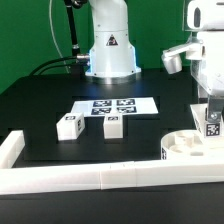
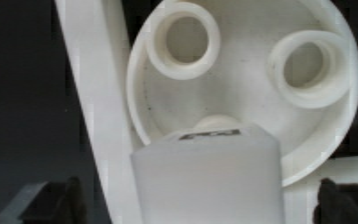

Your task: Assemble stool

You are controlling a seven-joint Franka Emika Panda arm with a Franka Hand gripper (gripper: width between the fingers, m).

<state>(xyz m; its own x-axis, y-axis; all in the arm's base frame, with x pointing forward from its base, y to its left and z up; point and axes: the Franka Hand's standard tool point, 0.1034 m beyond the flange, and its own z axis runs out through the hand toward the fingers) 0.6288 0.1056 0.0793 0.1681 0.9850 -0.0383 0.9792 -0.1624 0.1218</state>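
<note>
Hovering at 3 o'clock over the desk point(image 1: 40, 105) in the exterior view, the claw point(image 1: 210, 104) stands wide, fingers flanking the upright leg point(image 1: 212, 124) with gaps either side. That leg stands in the round seat point(image 1: 185, 150). Beside the marker board point(image 1: 113, 106), one loose leg point(image 1: 113, 125) lies at 6 o'clock and the other loose leg point(image 1: 69, 126) at 8 o'clock.

Warning triangle point(image 1: 112, 42) on the robot base point(image 1: 110, 58); no legible text

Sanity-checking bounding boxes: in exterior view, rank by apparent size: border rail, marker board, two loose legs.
1. border rail
2. marker board
3. leg on the exterior view's left and leg on its right: alike, unranked.
</note>
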